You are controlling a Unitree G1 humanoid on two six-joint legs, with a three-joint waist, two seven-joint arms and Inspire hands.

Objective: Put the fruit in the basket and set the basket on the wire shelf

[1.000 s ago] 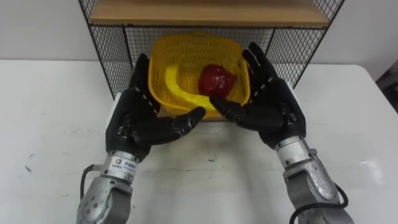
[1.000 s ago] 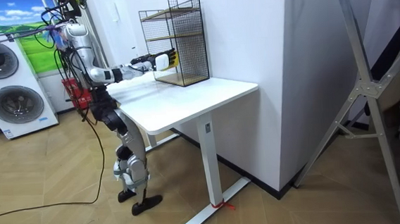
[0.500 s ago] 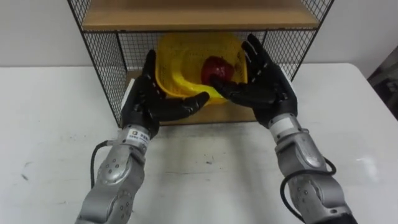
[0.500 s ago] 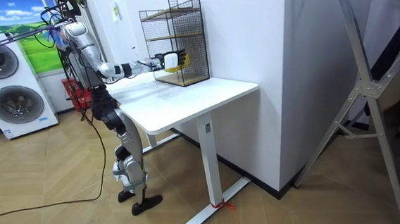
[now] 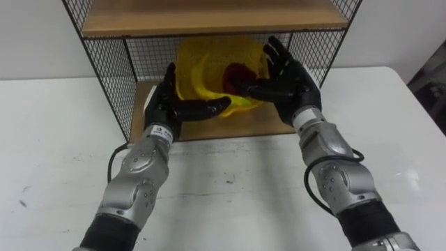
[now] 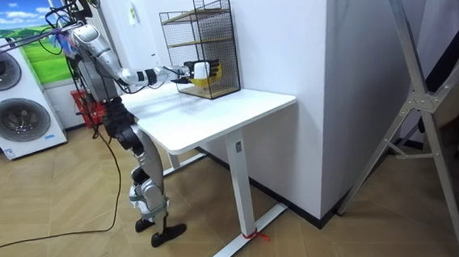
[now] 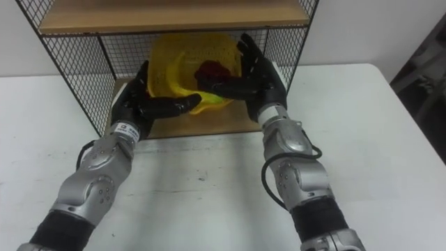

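Left robot hand [image 5: 167, 108] and right robot hand [image 5: 289, 84], fingers straight, press the flanks of the yellow basket [image 5: 202, 59] inside the wire shelf's [image 5: 104, 66] lowest bay, seemingly not yet set down. Light, springy plastic; the red fruit [image 5: 237, 72] could roll, so hold both sides low.

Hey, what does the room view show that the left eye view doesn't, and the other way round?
The room view adds the robot standing at the table's end, stacked washing machines behind it, and the wire shelf's upper tiers. The left eye view adds a red fruit inside the yellow basket, with the left hand and right hand pressed flat against its sides. Both share the basket held between the hands in the shelf's bottom tier.
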